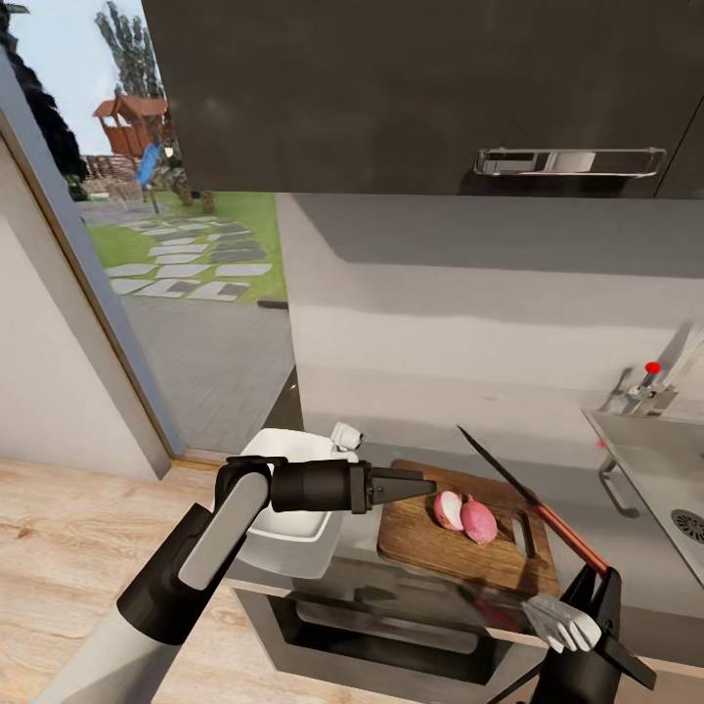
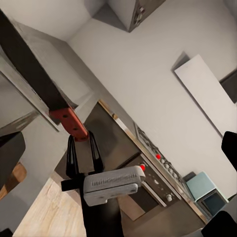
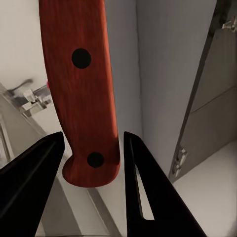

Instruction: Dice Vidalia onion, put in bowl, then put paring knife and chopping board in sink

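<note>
The Vidalia onion lies on the chopping board (image 1: 430,550) as two pinkish pieces, one (image 1: 449,508) showing a pale cut face, the other (image 1: 478,521) beside it. My right gripper (image 1: 594,584) is shut on the red-orange handle (image 3: 81,89) of the paring knife (image 1: 518,486). The dark blade slants up and left over the board, above the onion. My left gripper (image 1: 428,484) points at the onion from the left, a little short of it, open and holding nothing. Under the left arm sits the white bowl (image 1: 293,533). The sink (image 1: 657,460) is at the right.
The faucet (image 1: 650,386) with its red knob stands behind the sink. An oven front (image 1: 391,626) sits under the countertop (image 1: 577,494). A dark upper cabinet (image 1: 411,88) hangs overhead. A glass opening (image 1: 186,264) to a garden is at the left.
</note>
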### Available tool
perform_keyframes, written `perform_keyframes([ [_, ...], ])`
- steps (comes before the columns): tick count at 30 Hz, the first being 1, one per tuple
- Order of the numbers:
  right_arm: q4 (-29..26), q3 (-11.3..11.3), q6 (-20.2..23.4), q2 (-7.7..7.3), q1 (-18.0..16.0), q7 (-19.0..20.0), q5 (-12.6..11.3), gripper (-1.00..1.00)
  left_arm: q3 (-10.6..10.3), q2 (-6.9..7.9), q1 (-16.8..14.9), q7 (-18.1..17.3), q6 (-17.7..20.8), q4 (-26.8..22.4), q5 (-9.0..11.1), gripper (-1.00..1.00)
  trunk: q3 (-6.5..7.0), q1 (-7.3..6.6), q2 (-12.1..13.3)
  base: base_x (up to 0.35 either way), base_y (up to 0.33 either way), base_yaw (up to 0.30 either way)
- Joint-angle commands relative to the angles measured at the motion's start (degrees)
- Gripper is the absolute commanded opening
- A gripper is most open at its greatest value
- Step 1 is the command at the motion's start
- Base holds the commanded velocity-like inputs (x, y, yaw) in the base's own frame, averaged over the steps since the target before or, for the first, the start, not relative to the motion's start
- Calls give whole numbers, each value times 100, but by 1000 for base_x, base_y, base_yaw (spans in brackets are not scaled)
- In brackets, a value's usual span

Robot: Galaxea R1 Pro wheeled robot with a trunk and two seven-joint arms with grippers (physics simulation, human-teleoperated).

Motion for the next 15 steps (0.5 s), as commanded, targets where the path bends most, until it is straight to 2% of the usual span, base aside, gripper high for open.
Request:
perform_keyframes([
  [1,7,19,72,-7,-1,8,4,-100,-3,3,-5,-2,26,-2,17,100,-5,1,-4,0,0,0],
  [6,87,280,254,-33,-1,40,-4,-100,-4,3,-5,-2,26,-5,18,100,-5,1,-4,0,0,0],
  [15,354,354,375,-35,-1,57,-7,-100,-5,3,-5,-4,26,-9,25,100,-5,1,-4,0,0,0],
])
